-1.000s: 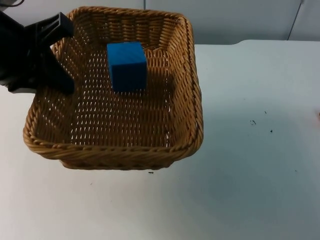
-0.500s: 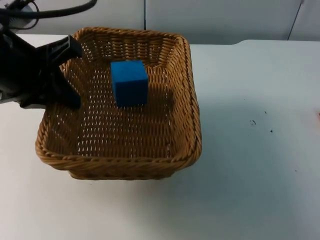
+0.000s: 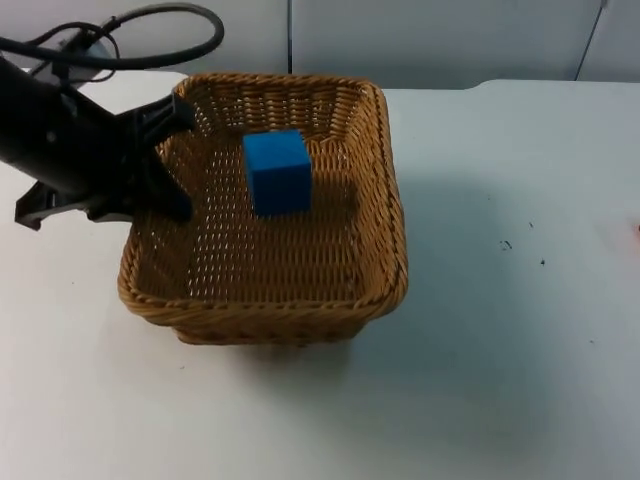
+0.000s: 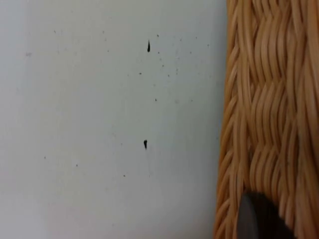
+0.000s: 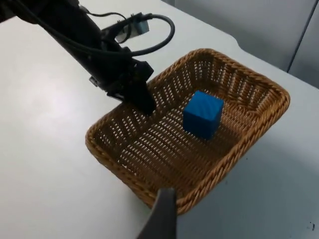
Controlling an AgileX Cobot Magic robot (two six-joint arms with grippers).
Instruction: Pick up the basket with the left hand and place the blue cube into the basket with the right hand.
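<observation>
This looks like a lab room for testing robots. A plain white table [image 3: 500, 350] ends at a grey wall [image 3: 430, 40] made of flat panels. A black robot arm [image 3: 60, 150] reaches over the table. The table has a few small dark specks.

A white table top [image 3: 500, 330], flecked with a few small dark specks [image 3: 506, 244] and evenly lit with soft shadows, runs back to a grey partition wall [image 3: 440, 40] whose panels are divided by thin dark vertical seams [image 3: 290, 35].
</observation>
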